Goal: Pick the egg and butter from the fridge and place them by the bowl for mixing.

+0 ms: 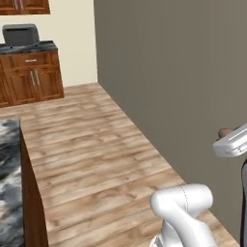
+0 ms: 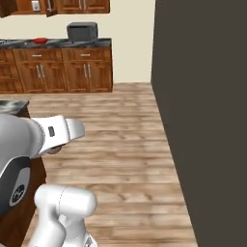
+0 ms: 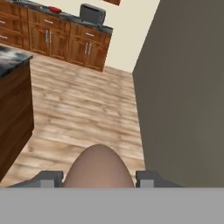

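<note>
Brownish egg (image 3: 99, 168) — (gripped) between gripper (image 3: 99, 178) fingertips

Plain brownish egg (image 3: 99, 168) within claw (image 3: 99, 178); grey wall (image 3: 183, 87) alongside; brown wooden cupboards (image 3: 65, 41) beyond, over light woodgrain floor (image 3: 78, 109).

Pale wood-plank floor (image 1: 96, 144) fills the middle of the frame. Brown wooden cupboards (image 2: 62, 72) with metal handles line the cream wall (image 1: 77, 29) at upper left; a marble-topped counter (image 1: 9, 183) sits at the left edge
</note>
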Tool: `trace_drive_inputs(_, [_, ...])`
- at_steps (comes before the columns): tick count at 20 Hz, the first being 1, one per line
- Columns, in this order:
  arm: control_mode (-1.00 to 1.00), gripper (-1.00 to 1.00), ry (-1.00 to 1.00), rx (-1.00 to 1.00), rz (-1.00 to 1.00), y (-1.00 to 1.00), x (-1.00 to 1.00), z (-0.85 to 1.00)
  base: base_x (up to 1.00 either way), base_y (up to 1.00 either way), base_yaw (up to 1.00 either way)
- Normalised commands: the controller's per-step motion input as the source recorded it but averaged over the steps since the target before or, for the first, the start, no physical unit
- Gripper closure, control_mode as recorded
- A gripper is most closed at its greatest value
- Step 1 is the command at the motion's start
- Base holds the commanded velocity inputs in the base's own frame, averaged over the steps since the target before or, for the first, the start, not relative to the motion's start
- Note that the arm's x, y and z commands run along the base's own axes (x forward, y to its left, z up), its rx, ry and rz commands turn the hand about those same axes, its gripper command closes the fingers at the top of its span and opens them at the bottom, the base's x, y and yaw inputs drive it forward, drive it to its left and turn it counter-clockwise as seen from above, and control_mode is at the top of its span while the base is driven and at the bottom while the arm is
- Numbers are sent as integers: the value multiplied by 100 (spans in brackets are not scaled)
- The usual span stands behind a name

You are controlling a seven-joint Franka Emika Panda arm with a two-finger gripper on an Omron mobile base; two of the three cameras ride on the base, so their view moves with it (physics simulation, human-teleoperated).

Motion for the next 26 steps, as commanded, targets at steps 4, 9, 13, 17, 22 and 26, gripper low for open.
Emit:
trace_drive_inputs(4, [100, 100, 0, 0, 0, 0, 0, 0, 100, 0, 13])
trace_drive_inputs(9, [100, 100, 0, 0, 0, 0, 0, 0, 100, 1, 15])
trace_drive_inputs(13, [100, 100, 0, 0, 0, 0, 0, 0, 100, 7, 12])
trace_drive_inputs(17, [100, 100, 0, 0, 0, 0, 0, 0, 100, 6, 5])
trace_drive_inputs(22, [100, 100, 0, 0, 0, 0, 0, 0, 100, 29, 1])
trace_drive_inputs(26, [100, 100, 0, 0, 0, 0, 0, 0, 100, 42, 0])
